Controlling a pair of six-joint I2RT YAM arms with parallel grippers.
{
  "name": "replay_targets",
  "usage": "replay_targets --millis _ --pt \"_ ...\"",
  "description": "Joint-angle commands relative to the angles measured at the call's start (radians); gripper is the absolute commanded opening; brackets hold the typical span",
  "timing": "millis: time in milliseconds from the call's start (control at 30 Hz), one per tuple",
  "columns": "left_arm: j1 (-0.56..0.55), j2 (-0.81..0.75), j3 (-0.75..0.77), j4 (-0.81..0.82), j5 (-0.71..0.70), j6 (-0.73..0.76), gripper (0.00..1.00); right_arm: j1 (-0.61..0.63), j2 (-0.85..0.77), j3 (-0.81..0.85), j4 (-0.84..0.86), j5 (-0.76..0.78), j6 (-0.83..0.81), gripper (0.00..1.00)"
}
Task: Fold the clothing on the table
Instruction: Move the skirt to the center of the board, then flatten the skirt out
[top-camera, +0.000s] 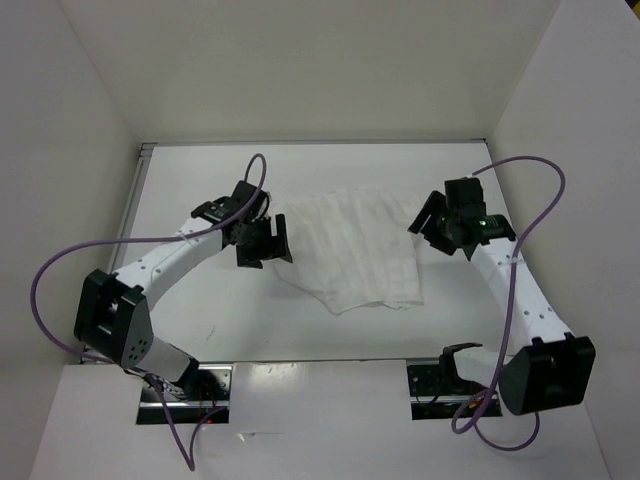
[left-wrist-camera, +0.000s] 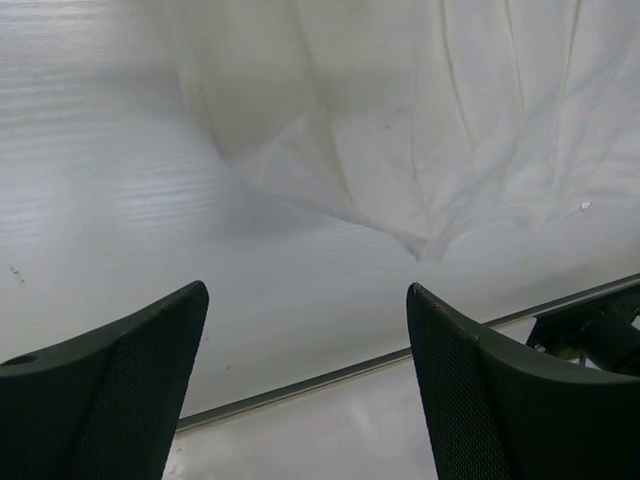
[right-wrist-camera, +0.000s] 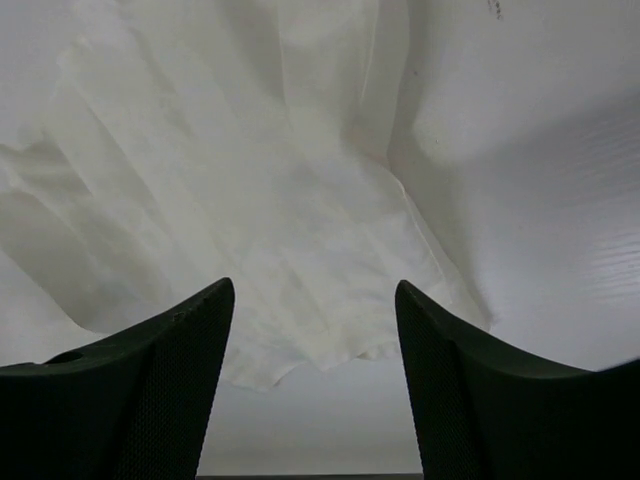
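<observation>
A: Where does the cloth lie?

B: The wrinkled thin white fabric garment (top-camera: 355, 250) lies on the matte white rectangular table (top-camera: 200, 310), about midway between the two arms and a little toward the far side. Its far edge is the wider one. The near edge slants, with one corner pointing to the near left.

A: And the claws?

B: The black two-fingered left gripper (top-camera: 262, 243) is just beside the garment's left edge. Its fingers are spread wide with nothing between them. The black two-fingered right gripper (top-camera: 435, 225) is at the garment's far right corner, less widely open and empty. Neither one touches the fabric.

A: What room is there to move?

B: There is bare tabletop left of the garment, and a broad strip between its near edge and the arm bases. A narrower band runs to the table's far edge. In the left wrist view, bare table separates a cloth corner from the thin metal edge rail (left-wrist-camera: 350, 368). A looping purple cable (top-camera: 540, 190) arcs out to the right of the right arm.
</observation>
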Motion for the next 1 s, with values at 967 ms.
replay_targets --millis 967 --pt "-0.144 0.379 0.318 -0.017 -0.014 -0.023 0.65 -0.005 0.192 0.043 -0.091 0.052 -0.058 0.68"
